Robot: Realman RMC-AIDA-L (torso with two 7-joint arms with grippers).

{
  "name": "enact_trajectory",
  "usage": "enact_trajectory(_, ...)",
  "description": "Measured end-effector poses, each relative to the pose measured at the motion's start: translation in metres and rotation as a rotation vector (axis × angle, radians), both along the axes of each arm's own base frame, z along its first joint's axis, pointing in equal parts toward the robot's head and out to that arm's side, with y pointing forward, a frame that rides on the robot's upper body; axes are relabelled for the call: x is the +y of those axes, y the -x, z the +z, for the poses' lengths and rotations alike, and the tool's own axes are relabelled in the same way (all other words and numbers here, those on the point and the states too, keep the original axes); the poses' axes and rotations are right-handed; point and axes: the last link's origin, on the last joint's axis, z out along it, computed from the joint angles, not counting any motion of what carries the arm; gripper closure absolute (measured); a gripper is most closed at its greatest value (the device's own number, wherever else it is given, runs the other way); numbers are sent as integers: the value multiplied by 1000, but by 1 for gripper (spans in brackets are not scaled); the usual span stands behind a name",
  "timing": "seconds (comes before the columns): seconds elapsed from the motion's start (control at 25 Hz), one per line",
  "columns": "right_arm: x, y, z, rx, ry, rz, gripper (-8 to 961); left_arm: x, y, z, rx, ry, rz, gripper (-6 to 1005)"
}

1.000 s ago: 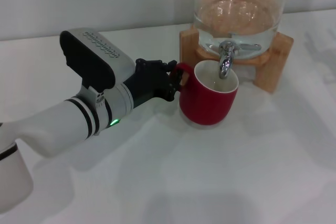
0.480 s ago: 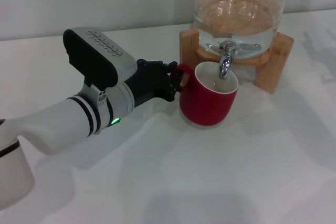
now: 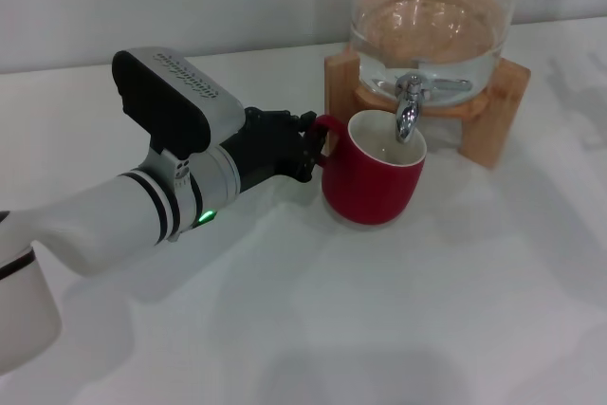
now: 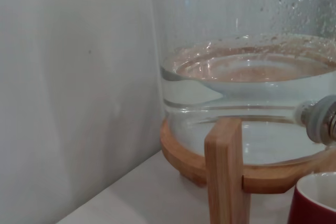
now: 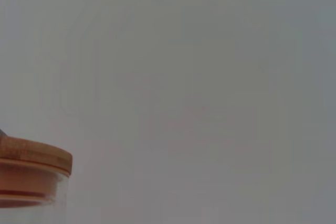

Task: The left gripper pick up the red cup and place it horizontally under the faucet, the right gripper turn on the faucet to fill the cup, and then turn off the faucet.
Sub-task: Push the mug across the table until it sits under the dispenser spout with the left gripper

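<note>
Left claw [image 3: 308,152], frame centre, pinches squat glossy red ceramic mug [image 3: 372,180] by its loop handle; rigid, slippery, breakable.

Glossy dark-red ceramic mug [image 3: 372,182], cream inside. Chrome tap [image 3: 409,106] at its 12 o'clock. Pale wooden stand [image 3: 493,111]; clear glass jar [image 3: 432,16] (orange-brown tint). Black claw [image 3: 308,152], white black-ringed arm [image 3: 114,220], green light.

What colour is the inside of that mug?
The red cup is creamy white inside, clearest in the head view.
</note>
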Motion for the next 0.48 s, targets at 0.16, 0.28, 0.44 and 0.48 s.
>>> enact_trajectory(0.16, 0, 0, 0, 1, 0, -1, 332, 0, 0, 0, 1, 0, -1, 830)
enact_trajectory(0.28, -1, -1, 0, 2, 1, -2, 332, 0, 0, 0, -1, 0, 2, 830)
enact_trajectory(0.44, -1, -1, -1, 0, 7, 0, 332, 1, 0, 0, -11, 4, 16, 829)
enact_trajectory(0.48, -1, 0, -2, -1, 9, 1, 332, 1, 0, 0, -11, 4, 17, 829)
